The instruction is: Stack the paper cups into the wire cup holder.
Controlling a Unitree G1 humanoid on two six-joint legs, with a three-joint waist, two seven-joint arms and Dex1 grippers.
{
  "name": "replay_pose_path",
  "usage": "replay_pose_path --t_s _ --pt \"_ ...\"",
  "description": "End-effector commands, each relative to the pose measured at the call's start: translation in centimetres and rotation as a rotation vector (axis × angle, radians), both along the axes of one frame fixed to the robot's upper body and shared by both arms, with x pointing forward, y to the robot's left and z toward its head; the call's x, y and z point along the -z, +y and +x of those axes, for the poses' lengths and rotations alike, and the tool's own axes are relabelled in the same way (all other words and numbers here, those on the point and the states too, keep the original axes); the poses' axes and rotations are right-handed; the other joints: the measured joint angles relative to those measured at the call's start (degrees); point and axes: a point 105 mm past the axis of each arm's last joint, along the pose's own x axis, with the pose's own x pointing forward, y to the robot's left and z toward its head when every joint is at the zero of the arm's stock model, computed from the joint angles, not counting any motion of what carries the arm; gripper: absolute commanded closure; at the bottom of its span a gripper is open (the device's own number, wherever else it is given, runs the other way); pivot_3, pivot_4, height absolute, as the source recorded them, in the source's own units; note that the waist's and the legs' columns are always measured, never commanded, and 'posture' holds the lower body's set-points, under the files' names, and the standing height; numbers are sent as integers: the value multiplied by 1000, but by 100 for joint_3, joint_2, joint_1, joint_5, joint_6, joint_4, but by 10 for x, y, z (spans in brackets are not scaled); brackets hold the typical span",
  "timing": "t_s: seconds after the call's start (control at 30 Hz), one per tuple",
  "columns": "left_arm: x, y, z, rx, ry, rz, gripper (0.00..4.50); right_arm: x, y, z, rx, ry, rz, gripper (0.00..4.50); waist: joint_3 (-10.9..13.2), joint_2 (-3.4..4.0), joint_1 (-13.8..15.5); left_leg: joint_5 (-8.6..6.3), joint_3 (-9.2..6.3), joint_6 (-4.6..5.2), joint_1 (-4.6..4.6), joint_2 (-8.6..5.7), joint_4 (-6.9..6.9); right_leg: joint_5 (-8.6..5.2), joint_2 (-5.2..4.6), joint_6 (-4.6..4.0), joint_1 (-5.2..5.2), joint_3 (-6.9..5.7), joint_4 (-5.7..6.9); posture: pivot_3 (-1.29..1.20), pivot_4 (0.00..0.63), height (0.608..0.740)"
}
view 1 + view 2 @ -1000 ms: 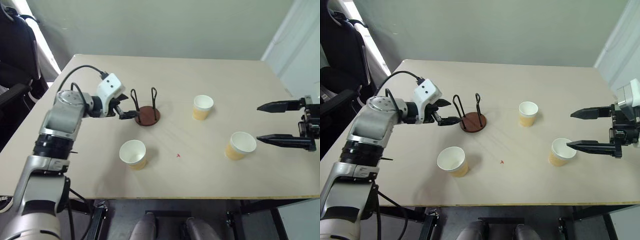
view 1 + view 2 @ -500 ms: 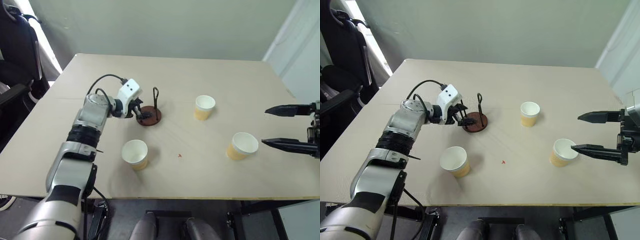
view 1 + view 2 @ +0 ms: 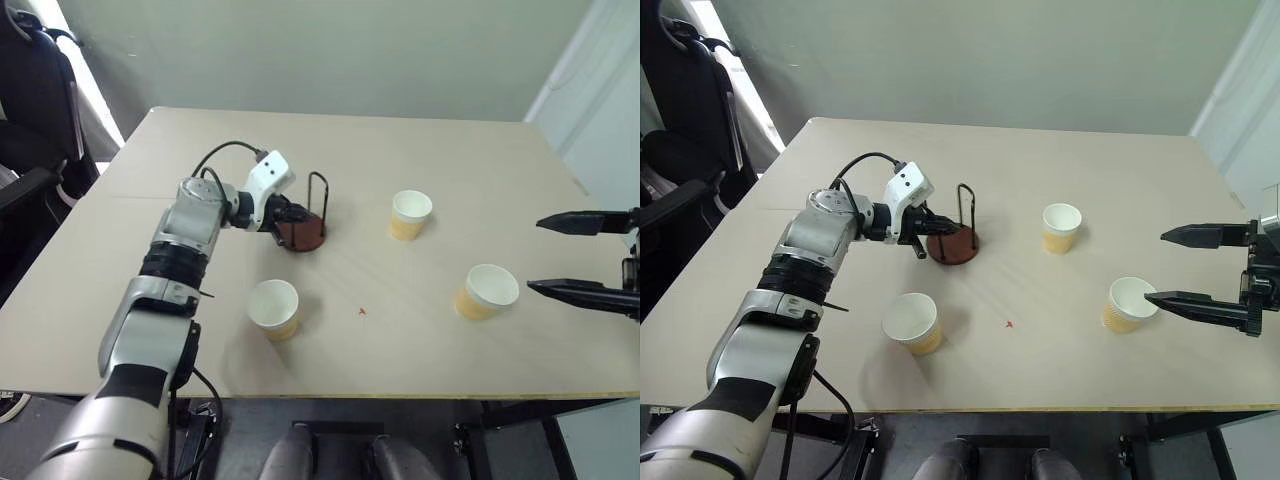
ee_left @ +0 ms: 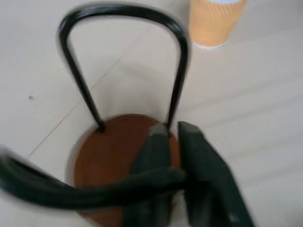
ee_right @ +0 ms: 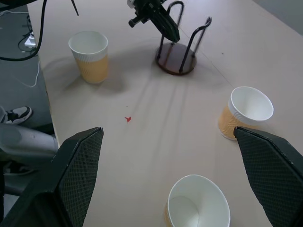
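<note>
Left gripper point(image 3: 929, 226) fingers closed on the wire cup holder's point(image 3: 957, 238) near loop; right gripper point(image 3: 1164, 267) gapes, seemingly next grasping a paper cup point(image 3: 1125, 304).

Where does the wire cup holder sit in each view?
Left eye: wire cup holder left of centre, at the left gripper.
Right eye: same.
Left wrist: close up, centre.
Right wrist: far side, top centre.
Shared landmark: the paper cup beside it.

Pale wooden table point(image 3: 440, 150): wire cup holder point(image 3: 302, 233) at ten o'clock, three paper cups at one point(image 3: 410, 215), three point(image 3: 485, 291), seven point(image 3: 274, 308); small red mark point(image 3: 361, 311) centre.
</note>
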Motion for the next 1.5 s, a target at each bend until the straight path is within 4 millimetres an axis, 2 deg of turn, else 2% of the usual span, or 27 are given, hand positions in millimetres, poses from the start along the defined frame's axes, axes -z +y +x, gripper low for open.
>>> replay_pose_path --t_s 0.03,0.2,0.3,0.47,0.6,0.83,1.1,1.37,1.5 --pt "-25 -13 -9 59 -51 -61 4417 -9 1 0 -10 -42 -12 0 0 0 2 0 2 0 0 -1 0 -1 0 2 0 4 0 0 150 740" --pt "-52 -54 -34 206 -70 -132 4417 -10 1 4 -16 -46 -14 0 1 -2 27 2 19 3 -2 -18 9 -5 0 31 -1 52 0 0 150 740" --pt "-56 -72 -55 299 -54 -131 4417 -10 3 5 -25 -49 -13 0 1 -2 24 0 45 6 -4 -28 31 -11 -7 50 1 79 0 0 150 740" --pt "-44 -89 -91 437 -5 -73 4417 -9 4 6 -31 -47 -10 0 1 -1 3 -10 70 22 11 -35 37 -12 -28 64 8 95 1 0 150 740" --pt "-18 -98 -115 495 89 -45 4417 -7 5 6 -34 -44 -6 0 1 -1 8 -11 72 25 17 -35 38 -13 -31 64 11 95 5 0 150 740" --pt "1 -104 -127 513 139 -14 4417 -3 9 1 -59 -12 -19 0 1 -1 16 -44 73 85 31 -35 42 -6 -37 62 25 93 6 0 150 740" --pt "22 -106 -128 489 169 18 4417 12 13 -3 -74 36 -67 0 1 0 17 -44 74 85 37 -35 43 -5 -38 62 31 92 6 0 150 740" --pt "43 -108 -125 459 213 35 4417 15 15 -4 -75 43 -71 0 0 1 20 -47 73 90 45 -42 44 -6 -43 63 43 92 4 0 150 740" --pt "50 -102 -127 460 201 74 3257 15 15 -4 -69 44 -73 0 -1 3 10 -49 72 93 55 -45 44 -6 -46 64 52 93 4 0 150 740"
